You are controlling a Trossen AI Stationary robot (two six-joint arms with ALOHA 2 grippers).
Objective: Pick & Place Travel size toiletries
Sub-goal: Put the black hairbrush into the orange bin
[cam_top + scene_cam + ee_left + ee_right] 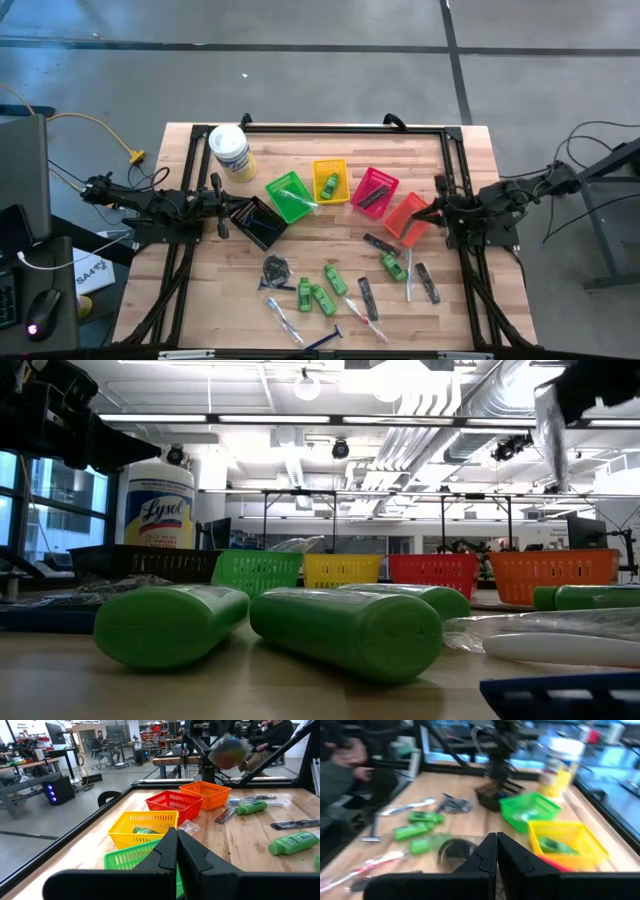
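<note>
Travel size toiletries lie across the near half of the table: green mini bottles [322, 298] [345, 628], black combs [428, 282], a dark coiled bundle [276, 268], clear tubes [283, 318] and a blue-handled razor [325, 340]. One green bottle [331, 184] lies in the yellow basket [318, 167]. My left gripper [230, 210] [176, 831] hangs shut beside the black basket [258, 222]. Shut on an item, my right gripper [432, 212] [496, 836] hangs above the orange basket [408, 217]. The dark wrapped item [456, 851] hangs from its fingertips.
A row of small baskets crosses the table's middle: black, green [290, 195], yellow, pink [374, 192], orange. A white tub with a yellow label [230, 152] stands at the far left. A black frame [340, 128] edges the table. People sit beyond the table [272, 732].
</note>
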